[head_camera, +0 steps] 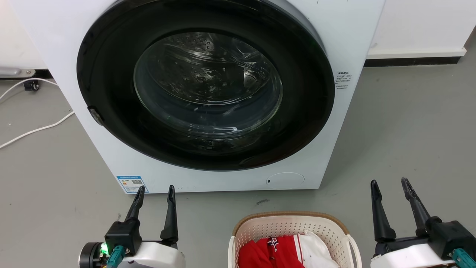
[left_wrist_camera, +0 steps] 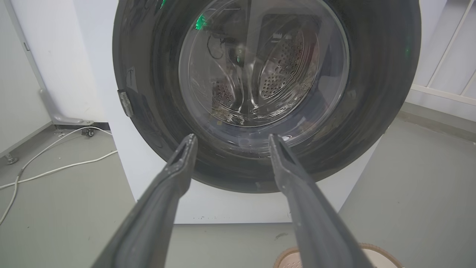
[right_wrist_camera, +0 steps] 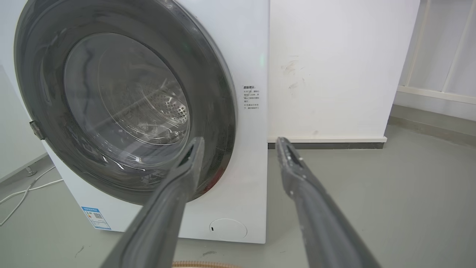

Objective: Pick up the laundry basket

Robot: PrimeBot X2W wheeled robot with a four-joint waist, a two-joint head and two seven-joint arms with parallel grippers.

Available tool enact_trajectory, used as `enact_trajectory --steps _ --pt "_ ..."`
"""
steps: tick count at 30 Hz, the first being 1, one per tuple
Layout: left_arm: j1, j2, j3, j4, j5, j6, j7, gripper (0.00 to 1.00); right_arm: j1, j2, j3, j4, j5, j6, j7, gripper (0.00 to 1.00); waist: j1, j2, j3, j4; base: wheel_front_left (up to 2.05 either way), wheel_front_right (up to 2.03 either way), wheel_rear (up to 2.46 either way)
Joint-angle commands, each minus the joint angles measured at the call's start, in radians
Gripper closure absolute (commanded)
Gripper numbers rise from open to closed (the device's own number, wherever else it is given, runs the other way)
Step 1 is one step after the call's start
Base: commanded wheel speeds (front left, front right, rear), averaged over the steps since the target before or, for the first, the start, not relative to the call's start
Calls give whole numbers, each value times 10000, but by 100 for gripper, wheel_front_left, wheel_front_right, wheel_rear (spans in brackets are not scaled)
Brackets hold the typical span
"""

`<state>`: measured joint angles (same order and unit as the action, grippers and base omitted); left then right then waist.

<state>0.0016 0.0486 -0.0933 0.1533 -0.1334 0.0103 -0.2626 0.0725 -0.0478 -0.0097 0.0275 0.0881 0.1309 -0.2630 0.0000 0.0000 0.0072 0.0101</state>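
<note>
The laundry basket [head_camera: 293, 227], cream-white with a brown woven rim, sits on the grey floor at the bottom centre of the head view, holding red and white clothes [head_camera: 286, 251]. A sliver of its rim [left_wrist_camera: 379, 251] shows low in the left wrist view, and its brown rim [right_wrist_camera: 200, 264] touches the bottom edge of the right wrist view. My left gripper [head_camera: 155, 190] hangs open to the basket's left, with nothing between its fingers. My right gripper [head_camera: 390, 183] stands open to the basket's right, also holding nothing. Both point toward the washing machine, clear of the basket.
A white front-loading washing machine [head_camera: 334, 44] with a shut dark round door [head_camera: 208, 85] stands right behind the basket. White cables [head_camera: 33, 130] trail on the floor at the left. A white wall with a skirting board [head_camera: 416, 54] closes the back right.
</note>
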Motion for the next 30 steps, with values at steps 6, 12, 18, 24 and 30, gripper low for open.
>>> enact_trajectory --steps 6,12,18,24,30 --pt "109 28 29 43 15 63 -32 0 142 -42 11 106 259 -3 -27 0 0 0 20 -23 0 0 0" --pt "109 28 4 76 77 91 -32 0 112 -42 27 132 328 -3 -27 0 0 0 30 -38 0 0 0" --pt "81 28 -10 90 106 107 -32 0 104 -42 34 149 308 -3 -25 0 0 0 33 -16 0 0 0" --pt "80 28 10 77 155 114 -32 0 43 -42 56 139 317 -3 -25 0 0 0 60 -46 0 0 0" --pt "-147 27 -172 300 131 -40 -32 0 -106 -42 -36 297 158 -3 -25 0 0 0 234 -122 0 0 0"
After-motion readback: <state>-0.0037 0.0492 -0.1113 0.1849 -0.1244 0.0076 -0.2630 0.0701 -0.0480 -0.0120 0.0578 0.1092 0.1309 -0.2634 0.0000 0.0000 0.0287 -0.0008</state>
